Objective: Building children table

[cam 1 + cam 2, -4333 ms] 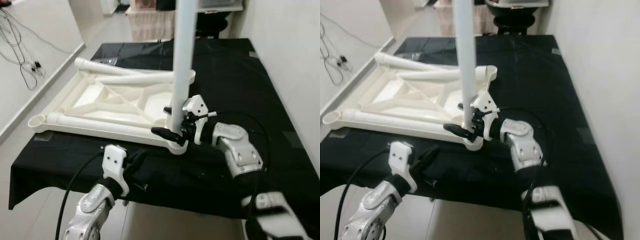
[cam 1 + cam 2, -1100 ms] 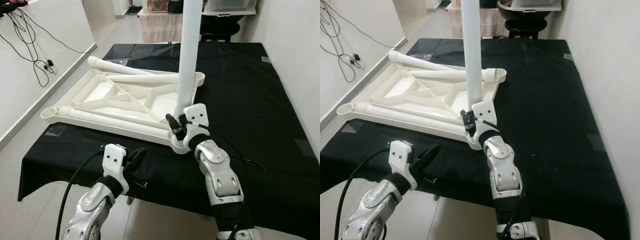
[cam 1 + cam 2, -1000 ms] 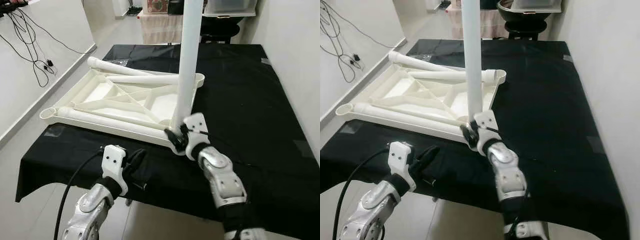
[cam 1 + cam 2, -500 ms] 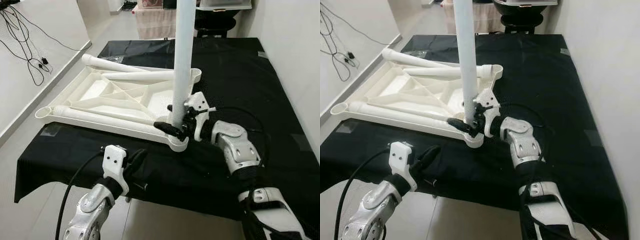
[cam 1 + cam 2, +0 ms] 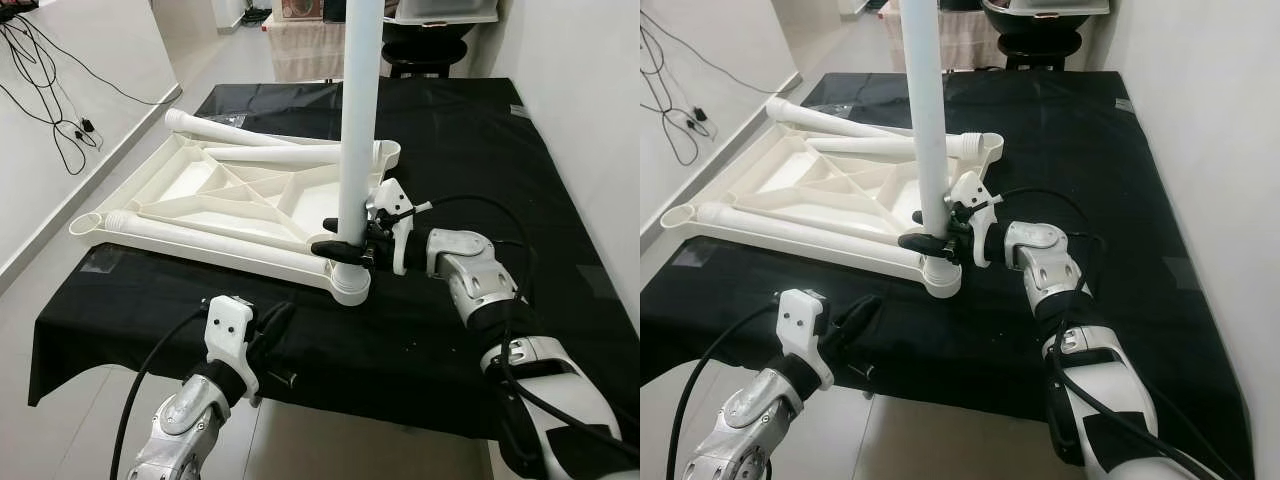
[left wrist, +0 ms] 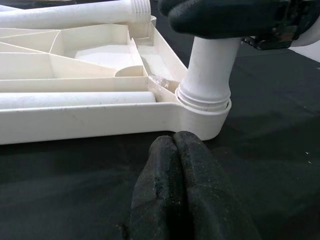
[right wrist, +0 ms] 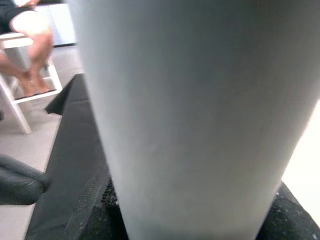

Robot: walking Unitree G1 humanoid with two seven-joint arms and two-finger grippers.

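Observation:
A white plastic table top (image 5: 200, 190) lies upside down on the black-covered table (image 5: 480, 150). One white leg (image 5: 358, 120) stands upright in its near right corner socket (image 5: 350, 287). My right gripper (image 5: 335, 237) reaches in from the right and is shut on this leg just above the socket; the leg (image 7: 190, 110) looms close in the right wrist view. Other legs (image 5: 270, 154) lie across the upturned top. My left gripper (image 5: 275, 322) is shut on nothing at the table's front edge, its fingertips (image 6: 174, 145) just short of the socket (image 6: 205, 112).
Black cloth lies bare to the right of the table top and along the front edge. A white wall runs along the right side. Cables (image 5: 60, 90) hang down the wall at left. A person's legs on a white stool (image 7: 27, 35) are in the right wrist view.
My right arm has swung round the upright leg, from reaching in below it to reaching in from the right, still gripping near its base. The left gripper has stayed put.

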